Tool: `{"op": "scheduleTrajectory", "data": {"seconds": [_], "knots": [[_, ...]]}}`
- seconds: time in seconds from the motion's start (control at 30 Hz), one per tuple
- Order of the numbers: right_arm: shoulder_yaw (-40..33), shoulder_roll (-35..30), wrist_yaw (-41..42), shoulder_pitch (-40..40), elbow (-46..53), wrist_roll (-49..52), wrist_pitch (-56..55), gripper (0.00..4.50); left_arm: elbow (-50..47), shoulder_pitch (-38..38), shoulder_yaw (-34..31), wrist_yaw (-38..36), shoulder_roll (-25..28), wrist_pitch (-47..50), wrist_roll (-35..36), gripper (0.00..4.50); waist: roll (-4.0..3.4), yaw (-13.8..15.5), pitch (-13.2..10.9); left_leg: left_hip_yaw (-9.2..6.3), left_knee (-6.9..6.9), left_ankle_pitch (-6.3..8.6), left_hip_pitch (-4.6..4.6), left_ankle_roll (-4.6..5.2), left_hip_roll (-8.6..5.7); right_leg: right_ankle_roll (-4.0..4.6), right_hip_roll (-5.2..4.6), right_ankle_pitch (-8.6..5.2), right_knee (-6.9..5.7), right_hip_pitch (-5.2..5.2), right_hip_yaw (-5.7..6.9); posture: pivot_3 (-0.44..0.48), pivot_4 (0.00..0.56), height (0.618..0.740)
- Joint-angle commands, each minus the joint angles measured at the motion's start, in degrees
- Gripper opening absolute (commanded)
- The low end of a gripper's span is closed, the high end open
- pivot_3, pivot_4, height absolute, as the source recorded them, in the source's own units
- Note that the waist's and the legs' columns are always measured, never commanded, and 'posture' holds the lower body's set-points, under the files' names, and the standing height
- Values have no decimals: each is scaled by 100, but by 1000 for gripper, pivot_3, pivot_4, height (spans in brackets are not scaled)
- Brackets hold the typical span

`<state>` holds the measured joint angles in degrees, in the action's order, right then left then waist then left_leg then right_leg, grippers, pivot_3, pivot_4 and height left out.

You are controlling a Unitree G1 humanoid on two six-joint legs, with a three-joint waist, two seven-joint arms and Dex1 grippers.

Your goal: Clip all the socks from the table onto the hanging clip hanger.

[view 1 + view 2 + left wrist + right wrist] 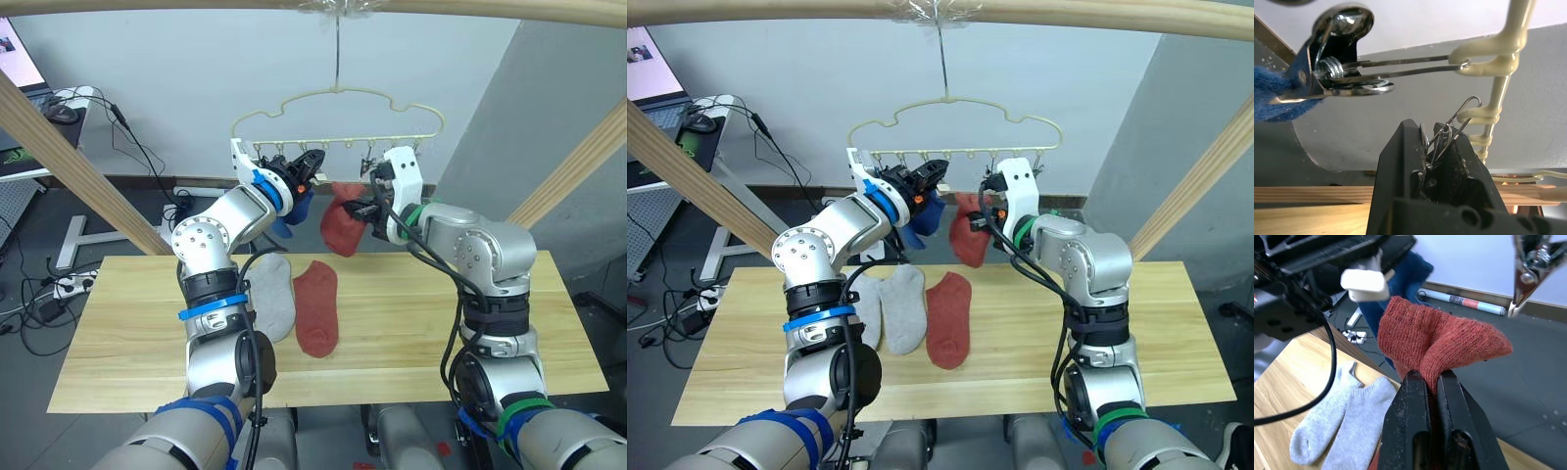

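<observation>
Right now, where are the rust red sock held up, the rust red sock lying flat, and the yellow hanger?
Held rust red fabric sock [340, 231], left eye view, its middle.
Flat rust red fabric sock [316, 307], left eye view, its middle.
Pale yellow wire hanger [338, 93], left eye view, wavy top.

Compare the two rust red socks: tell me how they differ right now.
The held red sock is up in the air, pinched in the right gripper below the clip hanger; the other red sock lies on the table. The held one is bunched and folded at the fingers; the one on the table is spread flat beside the grey socks. Both are the same rust red knit.
</observation>
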<state>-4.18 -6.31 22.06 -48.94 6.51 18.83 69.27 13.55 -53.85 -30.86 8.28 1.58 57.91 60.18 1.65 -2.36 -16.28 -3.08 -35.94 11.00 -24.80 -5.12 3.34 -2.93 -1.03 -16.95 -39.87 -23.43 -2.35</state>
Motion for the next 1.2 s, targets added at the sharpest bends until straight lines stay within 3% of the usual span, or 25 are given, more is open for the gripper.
{"op": "scheduleTrajectory", "data": {"seconds": [0.03, 0.7, 1.2], "knots": [[79, -21, 25, -175, 64, 137, -164, 41, -85, -129, 89, -1, 56, -133, 39, 296, 0, 0, 0, 0, 1, 0, 0, 0, 0, 0, 0, 0, 1, 0, 0, -38, 264, 740], [233, -123, -88, 2, 180, 244, -5, 41, -53, -62, 251, -2, 51, -377, 32, 296, 0, 8, -1, 1, 11, 0, -5, 0, 0, 0, 0, 0, 15, -3, 0, -38, 260, 740], [248, -138, -79, -392, -31, 372, -95, 41, -27, -19, 263, -12, 43, -423, 18, 296, 0, 3, -1, 2, 21, 0, -6, 0, 1, 0, 0, 0, 31, -4, 1, -38, 258, 740]]}}
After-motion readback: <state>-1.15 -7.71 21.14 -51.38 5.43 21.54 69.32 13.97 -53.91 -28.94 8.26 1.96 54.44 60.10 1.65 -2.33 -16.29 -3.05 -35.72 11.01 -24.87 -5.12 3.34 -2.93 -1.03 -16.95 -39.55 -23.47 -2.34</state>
